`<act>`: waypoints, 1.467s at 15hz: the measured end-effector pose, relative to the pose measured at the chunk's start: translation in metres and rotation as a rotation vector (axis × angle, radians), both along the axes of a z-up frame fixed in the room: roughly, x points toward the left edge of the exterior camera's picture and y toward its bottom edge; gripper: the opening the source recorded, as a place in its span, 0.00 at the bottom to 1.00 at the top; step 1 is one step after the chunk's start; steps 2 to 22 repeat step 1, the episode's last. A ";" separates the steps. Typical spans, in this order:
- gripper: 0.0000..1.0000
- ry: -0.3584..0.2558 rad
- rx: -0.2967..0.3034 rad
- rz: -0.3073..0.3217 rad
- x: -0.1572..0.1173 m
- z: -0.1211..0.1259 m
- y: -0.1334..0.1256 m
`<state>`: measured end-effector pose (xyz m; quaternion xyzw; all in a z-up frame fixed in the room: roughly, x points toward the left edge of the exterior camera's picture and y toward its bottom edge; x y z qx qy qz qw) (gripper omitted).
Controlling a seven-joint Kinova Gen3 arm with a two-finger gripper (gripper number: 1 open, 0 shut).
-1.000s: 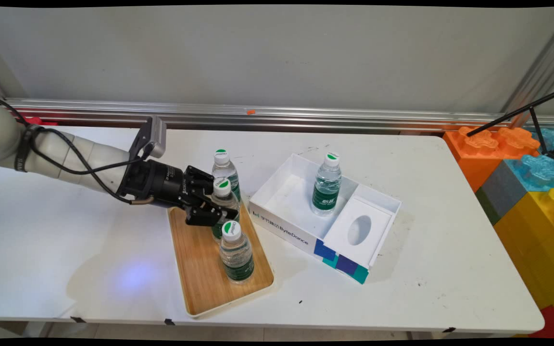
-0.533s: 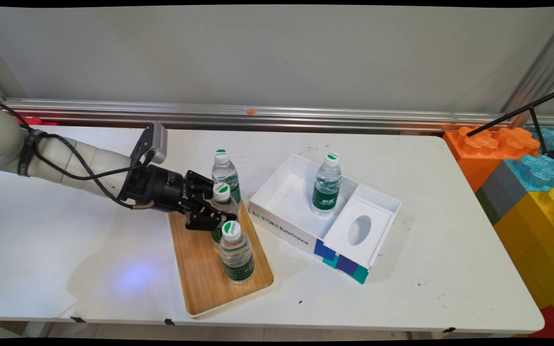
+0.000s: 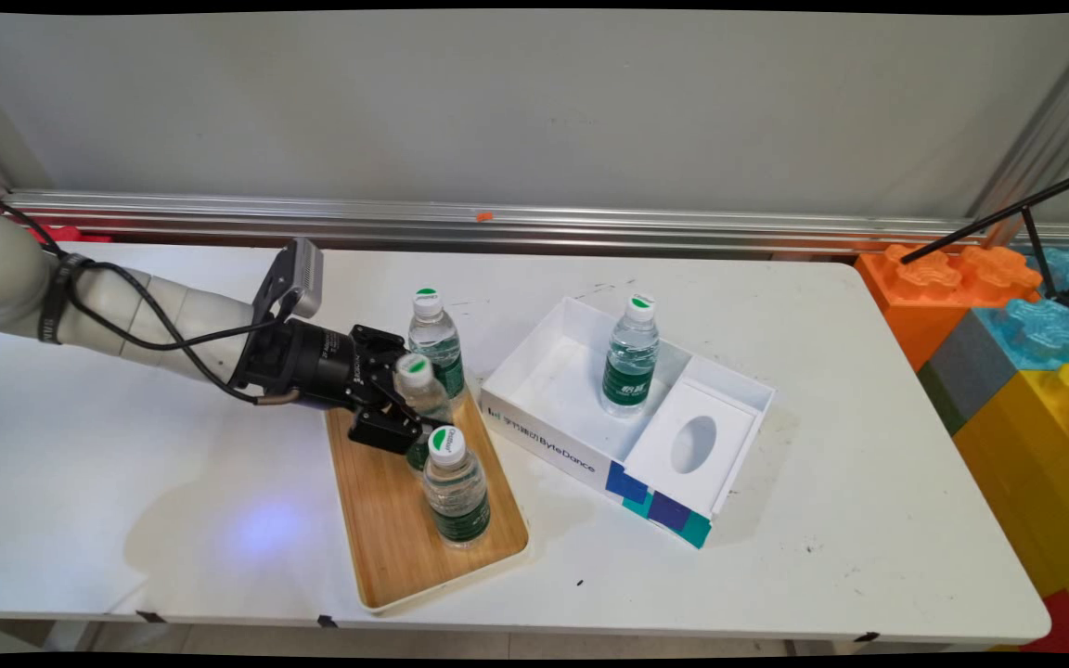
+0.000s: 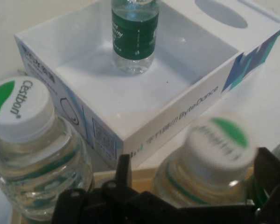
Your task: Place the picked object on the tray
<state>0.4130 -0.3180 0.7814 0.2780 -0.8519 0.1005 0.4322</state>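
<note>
Three water bottles with white and green caps stand on a wooden tray (image 3: 386, 524). My gripper (image 3: 405, 401) reaches in from the left and is shut on the middle bottle (image 3: 425, 397), which leans left with its cap tipped towards the hand. The back bottle (image 3: 433, 336) and the front bottle (image 3: 457, 484) stand upright close on either side. In the hand view the gripper (image 4: 196, 173) holds the middle bottle (image 4: 213, 154), whose cap is blurred, and the back bottle (image 4: 32, 149) stands at the left. A fourth bottle (image 3: 632, 357) stands in the white box (image 3: 542, 436).
The white box (image 4: 144, 126), lettered ByteDance, lies right of the tray, with an oval-holed insert (image 3: 694, 443) in its near end. Big coloured foam blocks (image 3: 1008, 325) and a black stand leg (image 3: 1008, 215) are at the right. A metal rail (image 3: 534, 224) runs along the back.
The gripper has drawn back a little to the left, and the middle bottle has tipped from upright to leaning left. The other bottles have not moved.
</note>
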 end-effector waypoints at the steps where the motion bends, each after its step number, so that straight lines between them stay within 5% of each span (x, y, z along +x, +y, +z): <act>1: 1.00 0.001 -0.001 0.001 0.000 0.000 0.000; 22: 1.00 0.001 -0.001 0.001 0.000 0.000 0.000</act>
